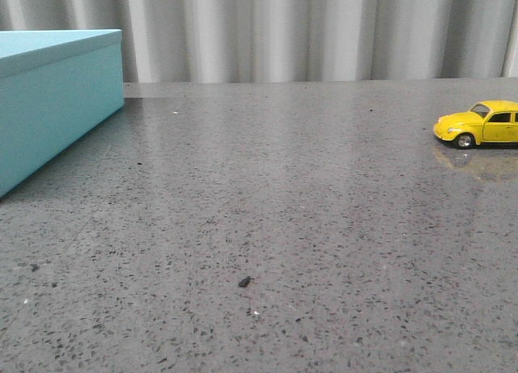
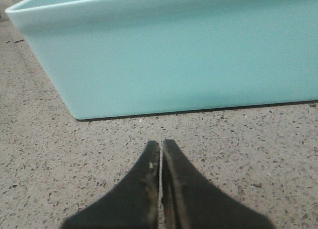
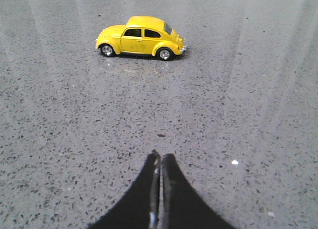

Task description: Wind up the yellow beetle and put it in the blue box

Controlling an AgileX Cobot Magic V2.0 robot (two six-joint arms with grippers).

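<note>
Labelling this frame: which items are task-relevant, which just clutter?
Task items:
yellow beetle, on its wheels on the table
blue box, at the table's left
left gripper, right gripper, jaws shut, empty

Clutter:
small dark crumb
white speck

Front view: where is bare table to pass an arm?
The wide stretch between the blue box at left and the yellow beetle at right is bare table, save a dark speck. Nothing is crowded.

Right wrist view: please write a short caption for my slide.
Closed right gripper above the speckled grey table, facing the yellow beetle, which stands on its wheels some way ahead.
</note>
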